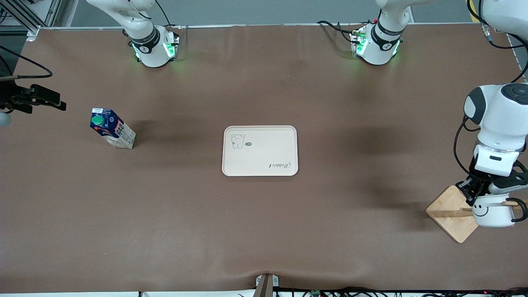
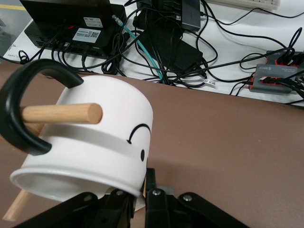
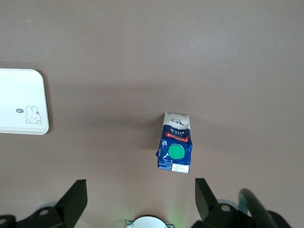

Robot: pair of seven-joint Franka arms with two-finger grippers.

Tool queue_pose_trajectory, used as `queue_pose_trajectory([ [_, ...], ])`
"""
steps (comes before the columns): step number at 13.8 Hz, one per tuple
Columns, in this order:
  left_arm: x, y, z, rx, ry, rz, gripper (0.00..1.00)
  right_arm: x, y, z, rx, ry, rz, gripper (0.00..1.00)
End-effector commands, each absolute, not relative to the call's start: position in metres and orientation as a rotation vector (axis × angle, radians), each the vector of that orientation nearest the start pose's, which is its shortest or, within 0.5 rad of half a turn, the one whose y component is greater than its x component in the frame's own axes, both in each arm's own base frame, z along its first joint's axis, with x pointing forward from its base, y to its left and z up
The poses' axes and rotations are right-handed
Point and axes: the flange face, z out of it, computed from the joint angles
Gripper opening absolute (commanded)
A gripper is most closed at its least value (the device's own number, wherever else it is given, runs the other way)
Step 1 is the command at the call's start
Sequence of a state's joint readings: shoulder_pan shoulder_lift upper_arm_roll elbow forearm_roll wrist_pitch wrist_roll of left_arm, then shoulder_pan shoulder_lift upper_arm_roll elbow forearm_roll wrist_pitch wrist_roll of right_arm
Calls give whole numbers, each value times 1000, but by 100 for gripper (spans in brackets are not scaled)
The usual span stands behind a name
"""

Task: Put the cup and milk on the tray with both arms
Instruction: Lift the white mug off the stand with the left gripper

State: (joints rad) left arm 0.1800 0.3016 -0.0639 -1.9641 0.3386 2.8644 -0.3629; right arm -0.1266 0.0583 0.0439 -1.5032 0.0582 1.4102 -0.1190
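Observation:
The white cup (image 1: pixel 493 210) with the smiley face hangs by its black handle on a wooden peg (image 2: pixel 61 114) of a stand at the left arm's end of the table. My left gripper (image 1: pixel 474 194) is shut on the cup's rim (image 2: pixel 104 137), one finger inside and one outside. The dark-blue milk (image 1: pixel 112 128) carton stands upright on the table toward the right arm's end. My right gripper (image 1: pixel 39 98) hovers open and empty over the table near the milk (image 3: pixel 175 148). The cream tray (image 1: pixel 260 151) lies empty at the table's middle and shows in the right wrist view (image 3: pixel 21 102).
The square wooden stand base (image 1: pixel 449 214) sits under the cup near the table's edge. Cables and black boxes (image 2: pixel 71 23) lie off the table past that edge. Both arm bases stand along the table's top edge.

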Motion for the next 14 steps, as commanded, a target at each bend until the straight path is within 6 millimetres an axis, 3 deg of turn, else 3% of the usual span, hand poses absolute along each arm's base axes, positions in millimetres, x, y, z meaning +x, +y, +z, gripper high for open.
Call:
queue_pose_trajectory([
  [1,649,43,384,-2895,-196,-907,0,556,-40,615,-3049,-43,209,100],
  [3,647,34,387,-2904,-185,-870,0,556,-40,615,-3049,-40,209,100],
  [8,635,-3,415,-2921,-139,-742,0,556,-39,615,-3048,-43,206,100],
  [10,629,-22,430,-2925,-122,-694,0,556,-38,615,-3047,-45,204,100],
  [14,620,-80,458,-2936,-65,-538,0,558,-40,613,-3046,-40,208,100],
])
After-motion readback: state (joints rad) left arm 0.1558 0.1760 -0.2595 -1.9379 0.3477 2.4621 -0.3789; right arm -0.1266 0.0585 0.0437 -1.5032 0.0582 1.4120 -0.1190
